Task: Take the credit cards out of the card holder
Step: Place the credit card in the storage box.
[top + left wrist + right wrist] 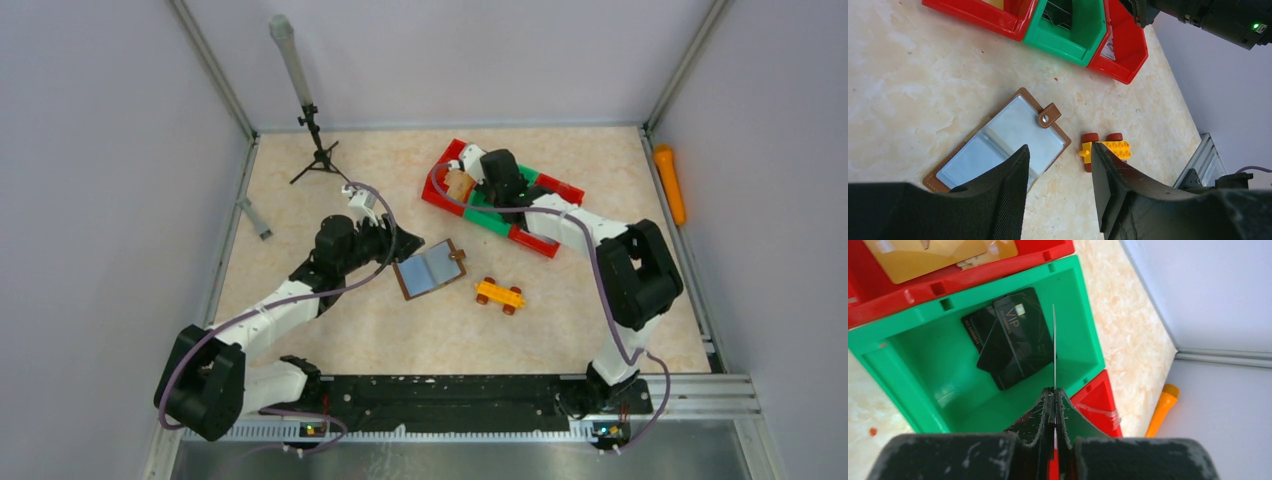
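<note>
The brown card holder (432, 268) lies open on the table, its greyish-blue pockets up; it also shows in the left wrist view (998, 145). My left gripper (405, 244) is open and empty, hovering over the holder's back left corner. My right gripper (495, 185) hangs over the green bin (898, 375), shut on a thin card (1054, 340) seen edge-on. Three black cards (1008, 337) lie in the green bin. A gold card (923, 255) lies in the red bin beside it.
The row of red and green bins (545, 238) stands at the back middle. A yellow toy car (499, 294) sits right of the holder, also in the left wrist view (1108, 149). A small tripod (318, 150) stands back left. An orange marker (670, 183) lies beyond the right rail.
</note>
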